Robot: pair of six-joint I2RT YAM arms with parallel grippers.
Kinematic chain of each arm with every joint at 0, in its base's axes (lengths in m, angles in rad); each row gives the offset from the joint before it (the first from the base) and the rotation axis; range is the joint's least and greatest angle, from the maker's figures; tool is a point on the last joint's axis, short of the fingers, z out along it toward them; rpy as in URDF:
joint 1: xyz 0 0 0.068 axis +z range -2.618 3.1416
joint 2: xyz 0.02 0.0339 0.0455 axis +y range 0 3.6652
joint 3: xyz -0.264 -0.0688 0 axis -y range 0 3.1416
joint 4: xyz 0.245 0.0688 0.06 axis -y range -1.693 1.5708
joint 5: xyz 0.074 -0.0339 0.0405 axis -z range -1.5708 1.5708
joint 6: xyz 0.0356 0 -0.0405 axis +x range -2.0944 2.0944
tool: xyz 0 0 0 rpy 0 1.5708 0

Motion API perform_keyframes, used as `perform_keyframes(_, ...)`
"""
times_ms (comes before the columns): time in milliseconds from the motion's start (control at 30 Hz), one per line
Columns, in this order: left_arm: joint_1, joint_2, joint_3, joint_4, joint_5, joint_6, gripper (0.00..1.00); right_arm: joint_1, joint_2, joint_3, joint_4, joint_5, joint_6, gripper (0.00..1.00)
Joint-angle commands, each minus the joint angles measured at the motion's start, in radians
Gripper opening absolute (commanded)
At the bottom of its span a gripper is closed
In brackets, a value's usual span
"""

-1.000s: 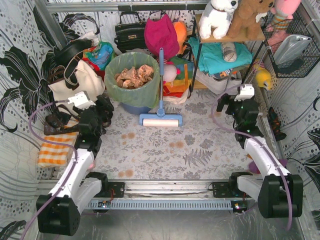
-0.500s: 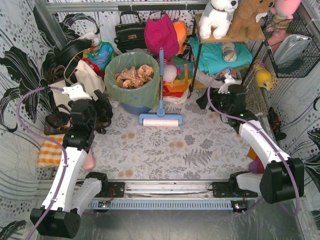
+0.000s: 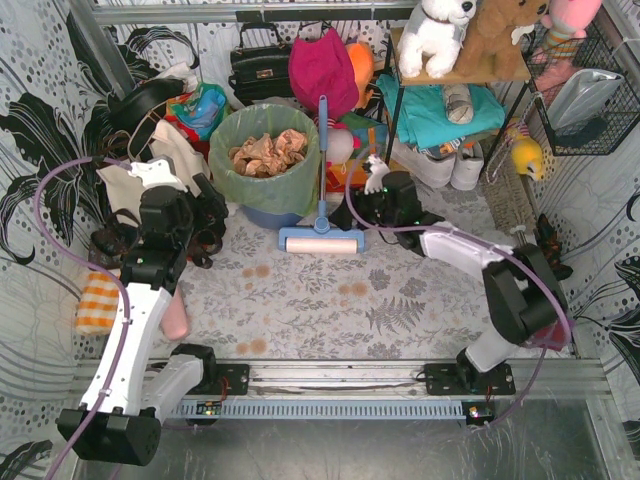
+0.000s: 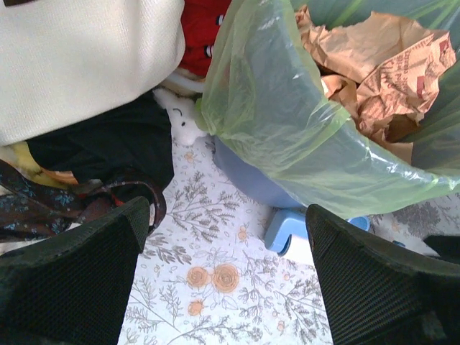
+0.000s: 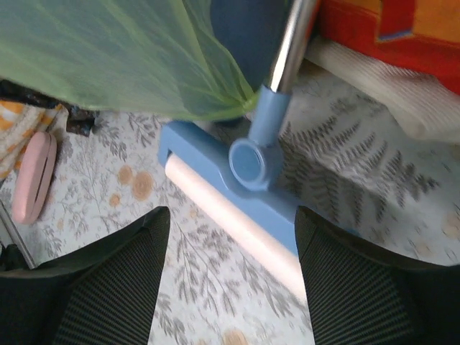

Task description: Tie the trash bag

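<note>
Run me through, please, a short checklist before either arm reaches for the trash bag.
1. Left gripper open, empty: ok.
2. Right gripper open, empty: ok.
3. Trash bag rim free of the blue bin: not ok, draped over it.
4. Right gripper's path clear: not ok, the blue roller stands between it and the bag.
5. Brown paper low enough to close over: cannot tell.

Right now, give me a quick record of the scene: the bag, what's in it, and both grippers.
trash bag: untied, mouth folded over the blue bin
contents: crumpled brown paper
left gripper: open, empty, beside the bag
right gripper: open, empty, over the blue roller next to the bag
</note>
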Motion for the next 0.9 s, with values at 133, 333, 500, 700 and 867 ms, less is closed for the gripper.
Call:
perform_keyframes(133,0.004,-0.025,0.004,-0.033,0.036,-0.023,0.98,0.057,0.269,0.258,0.069,0.095,0.036,0.57)
perform_keyframes(333,0.004,-0.033,0.009,-0.053,0.016,-0.005,0.98,0.064,0.374,0.327,0.057,0.152,0.044,0.5)
perform_keyframes(500,0.004,-0.037,0.01,-0.059,0.013,-0.002,0.98,0.067,0.408,0.329,0.066,0.156,0.048,0.45)
perform_keyframes(700,0.004,-0.029,0.012,-0.062,0.023,-0.002,0.98,0.073,0.451,0.32,0.156,0.117,0.057,0.37)
perform_keyframes(867,0.004,-0.038,0.008,-0.062,0.023,-0.005,0.98,0.08,0.475,0.349,0.163,0.123,0.055,0.31)
